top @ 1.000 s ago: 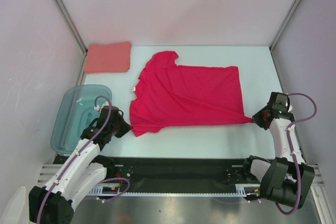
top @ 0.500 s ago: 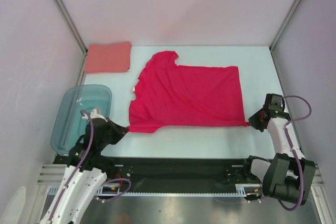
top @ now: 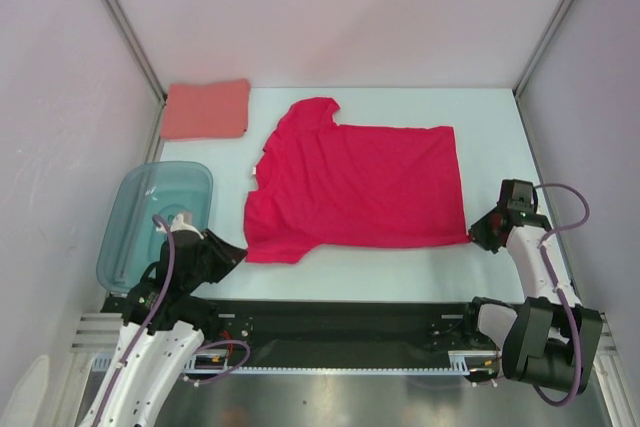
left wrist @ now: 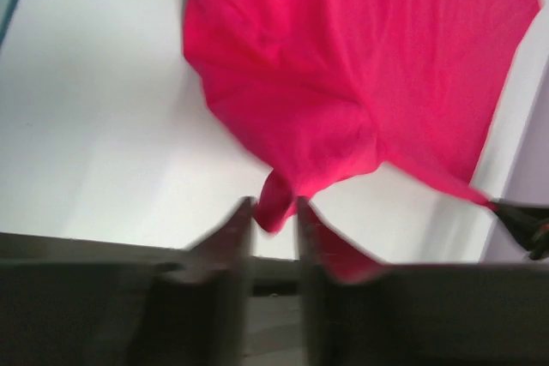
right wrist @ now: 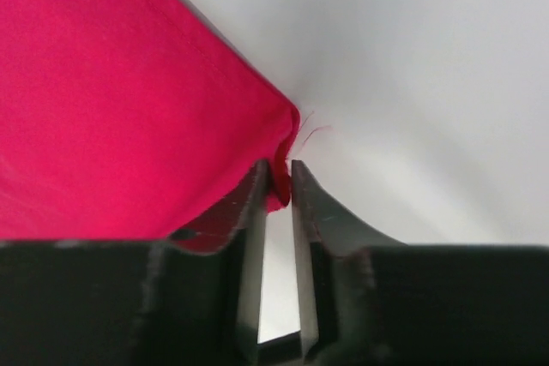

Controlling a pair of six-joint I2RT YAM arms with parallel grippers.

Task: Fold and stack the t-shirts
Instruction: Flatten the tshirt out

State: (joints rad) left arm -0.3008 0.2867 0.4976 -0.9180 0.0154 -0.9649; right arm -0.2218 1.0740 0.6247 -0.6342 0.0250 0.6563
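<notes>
Crimson t-shirt [top: 360, 182] lies spread flat just right of the teal tub [top: 140, 227], with the folded salmon-pink t-shirt [top: 207, 109] beyond the tub. From above, the left gripper [top: 232, 250] reaches low between the tub and the shirt's near sleeve. The right gripper [top: 478, 235], wrist bent down, meets the hem corner farthest from the tub. I'd free both corners together and lift straight up, so nothing drags.

Left wrist view, blurred: a red tuck sits in a slit-wide gap. Right wrist view: likewise, the corner between the tips. Pinched or let go, I cannot tell.
</notes>
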